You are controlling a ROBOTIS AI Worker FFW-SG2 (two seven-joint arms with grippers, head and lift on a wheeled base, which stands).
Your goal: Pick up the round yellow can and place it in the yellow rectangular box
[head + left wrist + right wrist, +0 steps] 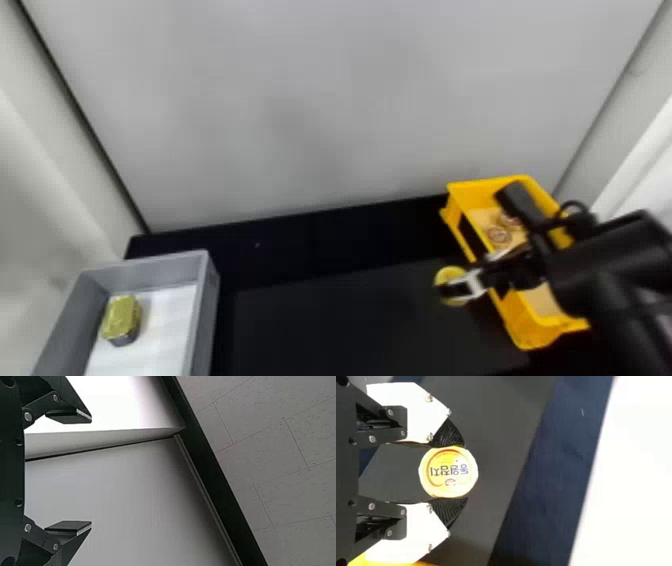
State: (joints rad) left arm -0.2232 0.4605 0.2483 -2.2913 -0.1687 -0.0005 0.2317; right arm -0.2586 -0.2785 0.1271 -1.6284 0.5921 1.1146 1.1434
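Right gripper (pixel 452 286) clamped on yellow can (pixel 447 274); right wrist view: printed lid (pixel 448 472); head view: yellow box (pixel 529 327) near. Left gripper (pixel 91 471) spread.

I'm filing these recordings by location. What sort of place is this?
Probably a robot test station for sorting goods: a gray bin and a yellow rectangular box stand on a black table, with a plain gray panel behind it.

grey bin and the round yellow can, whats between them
In the head view, just a bare stretch of dark tabletop lies between the grey bin and the round can.
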